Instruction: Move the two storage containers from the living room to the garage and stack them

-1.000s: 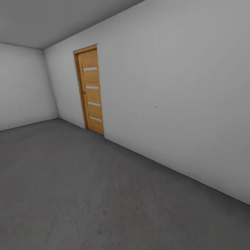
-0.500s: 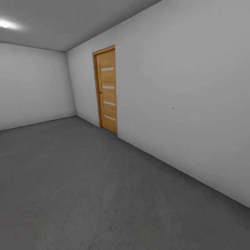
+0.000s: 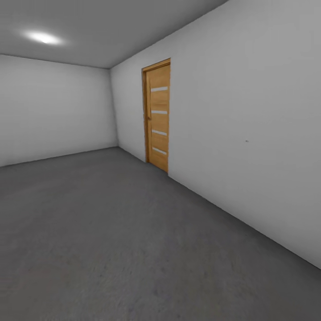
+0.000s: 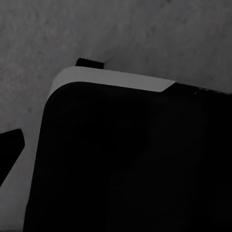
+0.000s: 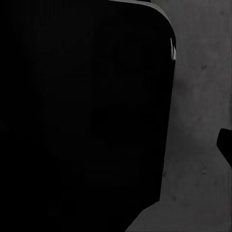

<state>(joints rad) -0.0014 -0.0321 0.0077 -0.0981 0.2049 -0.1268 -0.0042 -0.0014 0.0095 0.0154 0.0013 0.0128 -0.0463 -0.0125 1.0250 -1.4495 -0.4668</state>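
Right, I'm in the garage: grey floor [image 3: 111, 232], a wooden door [image 3: 158, 116] at twelve o'clock in the white wall [image 3: 249, 125]. My wrist cameras face a black body over concrete; whether either gripper is open or closed, I cannot tell.

We see a dark grey mottled floor [image 3: 111, 232], evenly speckled, no lines. The walls [image 3: 249, 116] are plain grey-white, no pattern. The door [image 3: 158, 116] is honey-orange wood with four pale whitish horizontal strips, its frame the same orange-brown. The ceiling [image 3: 107, 31] left of the door is grey with one soft white glow patch [image 3: 42, 38]. In the left wrist view a black rounded panel [image 4: 125, 164] has a light grey edge band, over the same mottled grey floor. In the right wrist view we see a black panel [image 5: 82, 116], grey floor beside it.
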